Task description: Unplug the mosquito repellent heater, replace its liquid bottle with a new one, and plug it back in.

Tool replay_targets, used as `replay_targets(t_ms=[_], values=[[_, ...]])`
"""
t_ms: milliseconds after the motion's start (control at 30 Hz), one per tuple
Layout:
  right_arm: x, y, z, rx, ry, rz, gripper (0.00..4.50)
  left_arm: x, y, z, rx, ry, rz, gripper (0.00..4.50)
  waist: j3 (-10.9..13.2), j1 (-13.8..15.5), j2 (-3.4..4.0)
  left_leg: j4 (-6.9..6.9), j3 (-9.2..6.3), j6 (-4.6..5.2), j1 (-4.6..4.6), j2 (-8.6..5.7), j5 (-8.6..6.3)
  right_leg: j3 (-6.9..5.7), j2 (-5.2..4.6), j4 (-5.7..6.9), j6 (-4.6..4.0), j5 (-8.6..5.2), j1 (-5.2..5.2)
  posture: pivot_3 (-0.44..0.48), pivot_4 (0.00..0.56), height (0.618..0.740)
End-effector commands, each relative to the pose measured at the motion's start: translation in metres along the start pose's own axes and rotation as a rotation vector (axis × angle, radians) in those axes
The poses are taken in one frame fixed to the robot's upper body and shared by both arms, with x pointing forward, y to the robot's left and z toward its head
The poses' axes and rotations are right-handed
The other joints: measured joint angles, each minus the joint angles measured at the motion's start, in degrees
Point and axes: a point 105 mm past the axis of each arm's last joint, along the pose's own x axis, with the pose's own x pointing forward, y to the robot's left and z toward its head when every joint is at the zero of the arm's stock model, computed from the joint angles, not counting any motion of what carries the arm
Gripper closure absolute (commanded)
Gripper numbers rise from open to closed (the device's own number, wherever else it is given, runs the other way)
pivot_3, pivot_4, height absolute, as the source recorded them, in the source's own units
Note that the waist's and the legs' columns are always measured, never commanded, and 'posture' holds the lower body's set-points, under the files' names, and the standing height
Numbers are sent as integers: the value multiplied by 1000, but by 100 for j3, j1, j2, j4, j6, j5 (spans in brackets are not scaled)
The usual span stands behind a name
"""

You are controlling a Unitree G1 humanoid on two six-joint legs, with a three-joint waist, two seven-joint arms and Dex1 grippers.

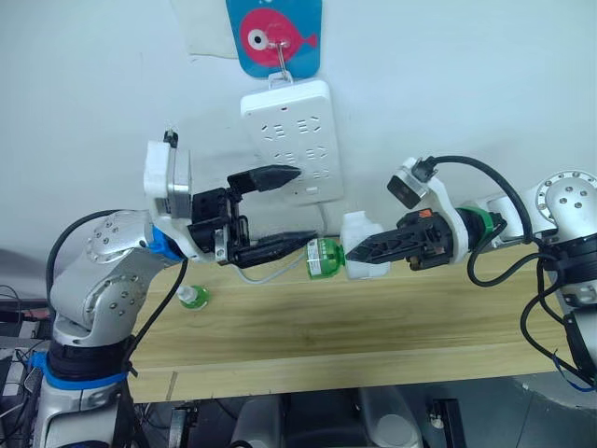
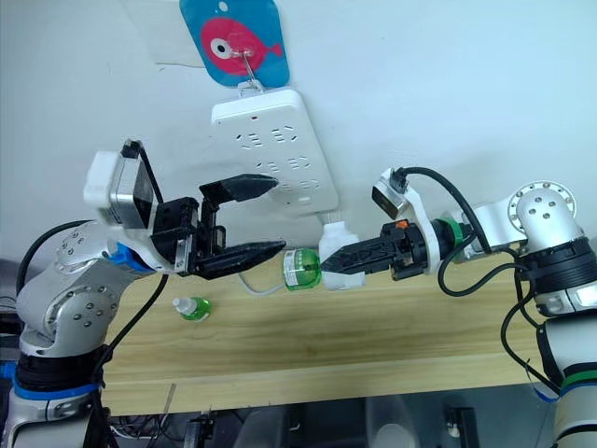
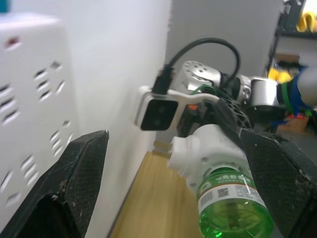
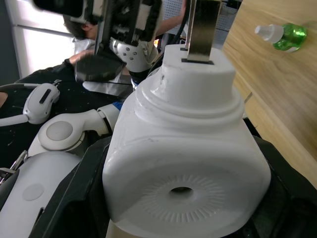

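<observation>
- Closest to the right wrist camera, the mosquito repellent heater (image 4: 185,163) shows a white domed face with a small centre hole ringed by fine radial ribs; metal plug blades stand out of its far end.
- Right gripper (image 1: 371,254) is clenched on the heater, holding it above the back edge of the wooden table (image 1: 373,327), clear of the surface.
- Green bottle (image 1: 324,258) is screwed into the heater and points toward the left gripper; its label carries a QR code and small print too fine to read.
- Left gripper (image 1: 291,208) is released, fingers spread wide, the lower fingertip just beside the bottle's base; whether it touches cannot be told.
- Power strip (image 1: 291,138) hangs on the wall from a hook, above and behind the grippers; no marking on it is legible.
- Blue card (image 1: 274,35) with a pink fish sits behind the hook.
- Second green bottle (image 1: 193,297) with a white cap stands upright near the table's left end.
- White cable (image 1: 270,273) loops under the left gripper.
</observation>
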Motion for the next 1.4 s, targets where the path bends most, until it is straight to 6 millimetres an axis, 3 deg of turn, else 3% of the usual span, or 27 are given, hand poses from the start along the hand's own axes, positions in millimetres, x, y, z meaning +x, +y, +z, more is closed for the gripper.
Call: replay_targets(t_ms=[33,167,567,833,1400], values=[[-5,10,8,-20,-39,38,1305,4,-14,2,199,15,-99,27,0,0,0,0,2,0,-1,0,0,-1,0,0,1,1,0,-157,307,740],[-6,9,12,-11,-54,45,1305,1,-22,-8,348,40,-153,27,0,1,0,0,7,0,-1,0,0,-3,0,2,3,3,0,-157,306,740],[-5,15,21,4,-50,90,1305,-9,-17,-31,764,63,-190,27,0,15,0,5,11,0,-1,1,0,-3,-1,1,8,9,-1,-154,311,740],[-4,16,21,3,-45,98,1305,-2,-1,-37,833,63,-150,27,0,-12,0,7,9,0,-1,1,0,-5,-1,6,10,11,-1,-161,312,740],[-1,17,21,-5,-42,102,1305,10,2,-34,835,-3,-121,27,0,-16,0,67,-12,1,-7,0,0,8,-14,48,11,11,-3,-170,313,740]])
